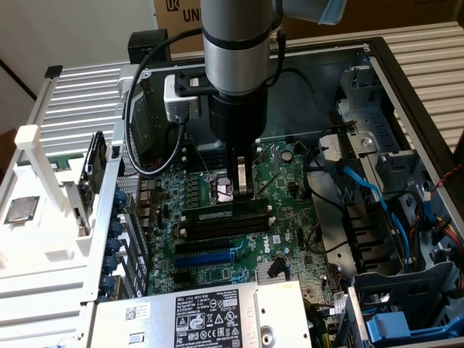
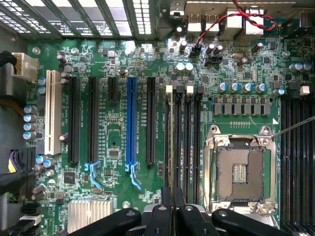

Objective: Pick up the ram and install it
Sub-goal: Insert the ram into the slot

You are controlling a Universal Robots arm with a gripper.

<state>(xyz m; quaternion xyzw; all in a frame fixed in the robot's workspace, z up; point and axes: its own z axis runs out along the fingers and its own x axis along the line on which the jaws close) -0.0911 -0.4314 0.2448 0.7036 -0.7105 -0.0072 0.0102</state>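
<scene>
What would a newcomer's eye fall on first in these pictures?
First, the big grey arm hanging into the open case, its tool low over the green board. In the wrist view, one blue slot stands out, and a bare silver-framed socket sits between two banks of memory slots.

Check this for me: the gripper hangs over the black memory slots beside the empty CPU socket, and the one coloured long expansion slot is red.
One thing is wrong: the coloured expansion slot is blue, not red, as the wrist view shows. The rest stands: the gripper hangs over the black memory slots beside the empty CPU socket.
</scene>
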